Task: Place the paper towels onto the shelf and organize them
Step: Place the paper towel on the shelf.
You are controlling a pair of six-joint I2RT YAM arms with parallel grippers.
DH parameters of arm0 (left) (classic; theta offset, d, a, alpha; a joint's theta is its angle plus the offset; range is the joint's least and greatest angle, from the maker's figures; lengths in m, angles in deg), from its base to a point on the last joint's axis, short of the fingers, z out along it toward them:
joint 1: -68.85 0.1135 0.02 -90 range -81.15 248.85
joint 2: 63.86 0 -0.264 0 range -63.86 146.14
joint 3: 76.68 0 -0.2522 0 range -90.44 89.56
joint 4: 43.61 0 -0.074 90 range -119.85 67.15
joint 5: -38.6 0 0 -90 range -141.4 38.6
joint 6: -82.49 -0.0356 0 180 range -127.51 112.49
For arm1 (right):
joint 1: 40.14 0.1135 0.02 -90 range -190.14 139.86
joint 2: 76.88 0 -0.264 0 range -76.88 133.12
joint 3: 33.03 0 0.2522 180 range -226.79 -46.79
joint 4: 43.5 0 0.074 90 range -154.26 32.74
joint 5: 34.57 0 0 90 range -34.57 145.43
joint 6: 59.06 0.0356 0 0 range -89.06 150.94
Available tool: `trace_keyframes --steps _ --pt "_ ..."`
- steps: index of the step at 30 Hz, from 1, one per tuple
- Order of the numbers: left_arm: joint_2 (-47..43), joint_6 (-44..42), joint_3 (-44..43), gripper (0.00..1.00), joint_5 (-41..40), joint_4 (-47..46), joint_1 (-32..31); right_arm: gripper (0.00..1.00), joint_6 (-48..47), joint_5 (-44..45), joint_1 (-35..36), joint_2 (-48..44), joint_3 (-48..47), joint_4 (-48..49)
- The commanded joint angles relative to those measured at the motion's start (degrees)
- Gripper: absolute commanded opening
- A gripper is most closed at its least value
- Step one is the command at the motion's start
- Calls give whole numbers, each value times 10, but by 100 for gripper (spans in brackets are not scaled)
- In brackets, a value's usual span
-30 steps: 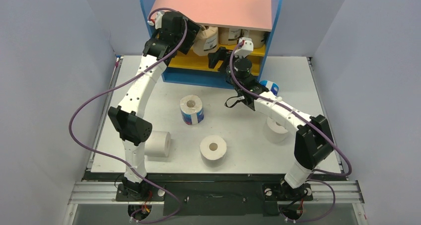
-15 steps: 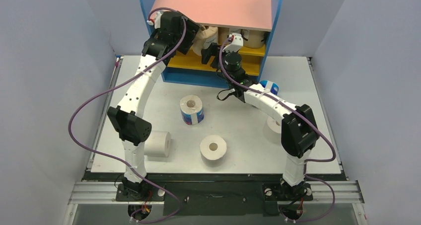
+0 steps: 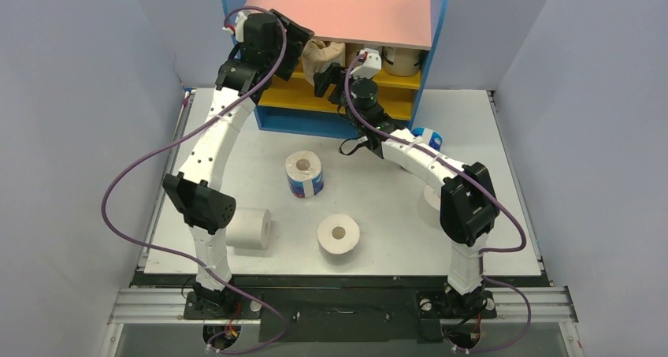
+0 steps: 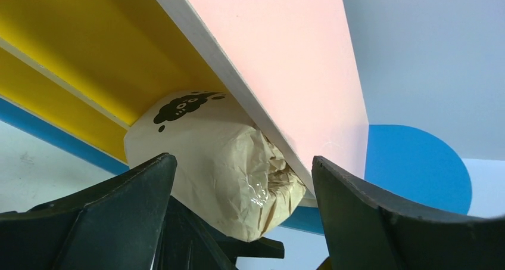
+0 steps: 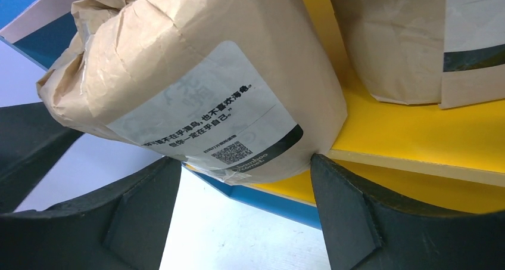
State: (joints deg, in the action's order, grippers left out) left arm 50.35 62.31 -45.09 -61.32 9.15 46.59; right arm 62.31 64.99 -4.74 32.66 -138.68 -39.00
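Top view first: compared with a second ago, the left arm (image 3: 213, 136) has lifted at the shelf (image 3: 437, 26). The right arm (image 3: 417, 156) has swung left, so its wrist now sits right in front of the tan roll (image 3: 319, 55). That roll was already tipped on the upper yellow board back then. It's still tipped, with its crumpled top end leaning out toward the left arm, just under the pink top board (image 3: 346, 14). Nothing on the worktop (image 3: 378, 207) has moved. The blue-and-white roll (image 3: 304, 174) and one white roll (image 3: 339, 235) stand core-up, and another white roll (image 3: 250, 228) lies on its side.

Left wrist view: the tan roll (image 4: 208, 163) is jammed up under the pink board's front edge, with its long axis running slantwise and the crumpled end low right. The left jaws are spread wide on either side of it. One of the fingers (image 4: 119, 216) overlaps the roll, and there's a sliver of gap on the other side. It's not pinched, just framed.

Right wrist view: the roll's (image 5: 196, 73) bottom corner rests on the front lip of the yellow board (image 5: 417, 133), and its label faces the camera. It leans up and to the left. The right jaws are released, fingers (image 5: 357, 222) apart around its lower end. A second tan roll (image 5: 393, 37) stands upright beside it.
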Motion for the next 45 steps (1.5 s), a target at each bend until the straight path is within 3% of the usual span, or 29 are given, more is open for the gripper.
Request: trace_keyframes --steps 1,9,23,45 --pt "-54 -11 17 83 -7 -41 5 74 16 20 -8 8 -39 20" --pt "-91 -16 85 83 -8 -84 6 74 31 20 -9 4 -36 31" --pt "-98 -17 110 78 8 -146 7 74 40 25 -10 -65 47 96" --pt "-115 -16 160 78 13 -178 10 73 81 -7 -17 -69 35 116"
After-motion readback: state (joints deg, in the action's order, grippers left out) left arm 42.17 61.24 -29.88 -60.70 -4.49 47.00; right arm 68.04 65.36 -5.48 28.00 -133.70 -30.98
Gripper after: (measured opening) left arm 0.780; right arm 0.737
